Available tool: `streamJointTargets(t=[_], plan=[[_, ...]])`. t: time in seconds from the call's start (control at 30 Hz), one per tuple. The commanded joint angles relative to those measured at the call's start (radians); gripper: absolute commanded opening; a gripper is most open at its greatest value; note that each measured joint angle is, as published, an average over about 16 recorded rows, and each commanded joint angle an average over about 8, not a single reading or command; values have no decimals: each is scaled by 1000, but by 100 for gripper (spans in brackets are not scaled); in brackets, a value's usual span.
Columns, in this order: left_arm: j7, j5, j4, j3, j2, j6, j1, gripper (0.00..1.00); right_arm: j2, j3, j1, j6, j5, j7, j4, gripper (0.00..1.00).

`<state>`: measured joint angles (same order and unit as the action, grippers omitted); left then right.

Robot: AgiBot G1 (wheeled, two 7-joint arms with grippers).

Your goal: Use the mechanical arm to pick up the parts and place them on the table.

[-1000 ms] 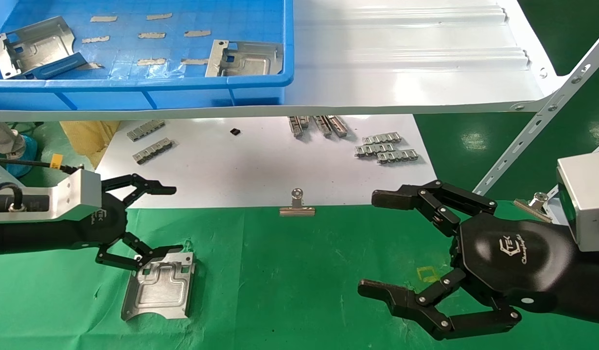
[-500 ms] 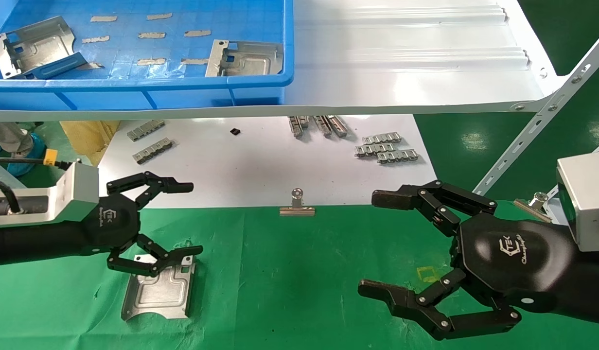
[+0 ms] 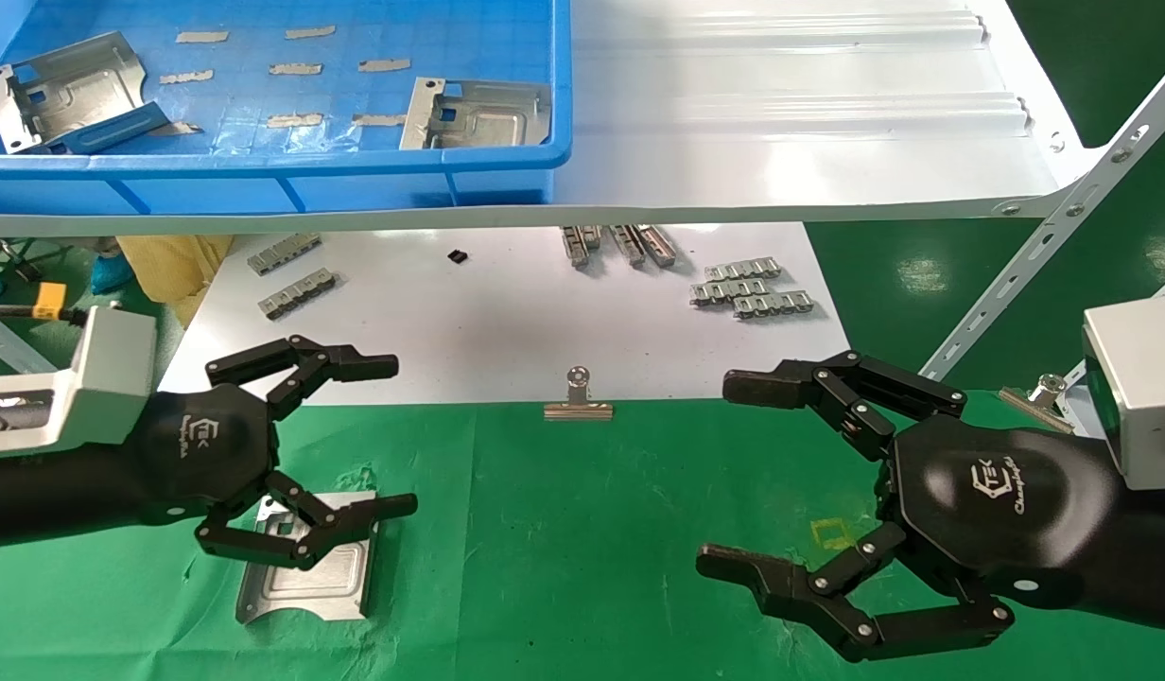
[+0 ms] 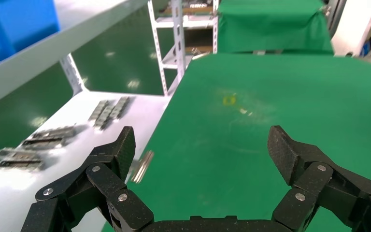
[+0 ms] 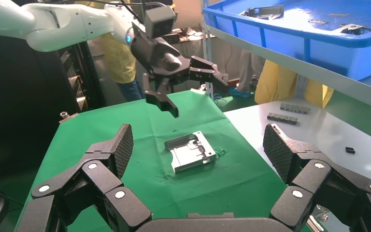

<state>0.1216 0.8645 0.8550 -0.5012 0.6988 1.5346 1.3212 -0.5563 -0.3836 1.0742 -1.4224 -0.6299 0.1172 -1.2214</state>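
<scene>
At the left of the head view, the left pincer [image 3: 356,435] is held spread wide and empty above the green-clothed counter [image 3: 564,530], its black hexagonal palm and white logo turned upward. Beneath its lower fingers [image 3: 356,515] a silvery sheet-metal plate [image 3: 308,572] is seen lying flat on the cloth; from the right wrist view a clear gap between pincer and plate is shown, so the plate is not touched. The plate is roughly rectangular, with an embossed stepped outline on its face, small holes near the corners, a bent flange along the far edge and a curved cut-out at the near edge. Two further plates are seen in the blue bin [image 3: 261,170] on the white shelf [image 3: 781,142] above: one [image 3: 67,90] tilted against the far left wall, another [image 3: 478,113] lying near the bin's right end. On the white sheet [image 3: 507,322] beyond the cloth, small grey toothed strips [image 3: 294,274] are scattered, and a silver binder clip [image 3: 578,397] is set at the sheet's near edge. At the right, the right pincer [image 3: 734,478] is held spread wide and empty over the cloth, well apart from the plate.
</scene>
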Motion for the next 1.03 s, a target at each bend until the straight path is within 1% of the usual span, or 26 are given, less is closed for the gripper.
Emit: streamJointTargets(t=[0.03,0.7,0.9,1.03], plan=[[-28,-12,39,20,-8,-4,-23,100,0,0,0,0,0,0,0,100],[-299,-130,417,215,-85,-37,-240,100,0,0,0,0,0,0,0,100],[-324,-147,464,240,-95,-41,-267,100,0,0,0,0,0,0,0,100],[-321,-147,462,240,-95,-42,-266,100,0,0,0,0,0,0,0,100]])
